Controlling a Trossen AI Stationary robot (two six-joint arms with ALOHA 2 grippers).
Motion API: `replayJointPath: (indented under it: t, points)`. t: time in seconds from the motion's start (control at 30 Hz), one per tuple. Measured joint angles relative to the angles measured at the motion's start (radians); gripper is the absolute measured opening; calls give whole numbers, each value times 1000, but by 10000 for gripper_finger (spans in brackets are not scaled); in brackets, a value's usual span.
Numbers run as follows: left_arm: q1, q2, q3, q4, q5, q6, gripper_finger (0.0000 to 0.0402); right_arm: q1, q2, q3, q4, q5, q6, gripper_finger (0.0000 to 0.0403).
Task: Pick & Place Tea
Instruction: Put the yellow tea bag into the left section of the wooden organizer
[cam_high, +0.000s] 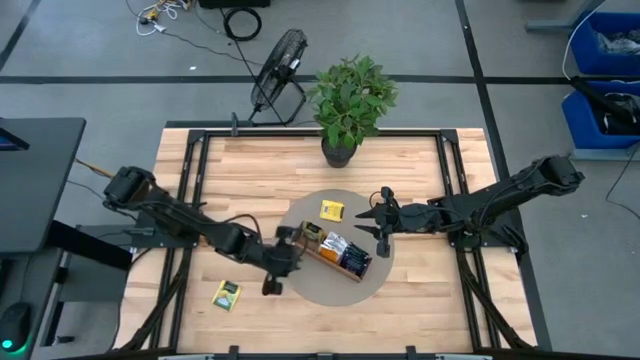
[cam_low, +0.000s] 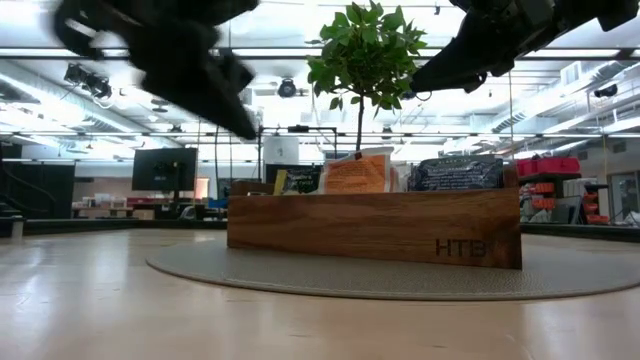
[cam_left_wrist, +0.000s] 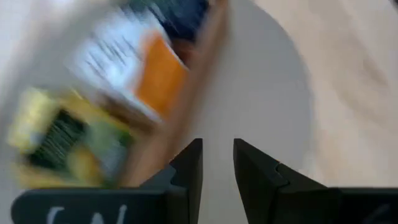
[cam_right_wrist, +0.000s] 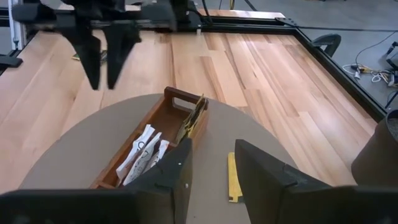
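Hovering beside tray (cam_high: 335, 251), left gripper (cam_high: 274, 274) slightly parted, empty; right gripper (cam_high: 378, 226) parted, empty.
Lay nearer left gripper: loose sachet (cam_high: 226, 295), lower left, roughly square, no clear long axis.

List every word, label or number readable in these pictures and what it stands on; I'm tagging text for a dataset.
"HTB": on the side of the wooden tray, seen in the low view.
Print on the sachets standing in the tray: too small to read.
Print on the yellow sachet on the round mat and the yellow-green sachet on the table: too small.
Sachets in the left wrist view: blurred, unreadable.
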Motion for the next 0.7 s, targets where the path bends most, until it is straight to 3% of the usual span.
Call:
replayJointPath:
  t: [0.27,0.57,0.7]
  points:
    - [-42,-21,0,-288,224,-216,114,0,0,-1,3,0,5,128]
    - [-123,-21,0,-528,325,-395,230,0,0,-1,3,-1,10,128]
    - [-152,-22,0,-574,356,-431,260,0,0,0,3,0,1,128]
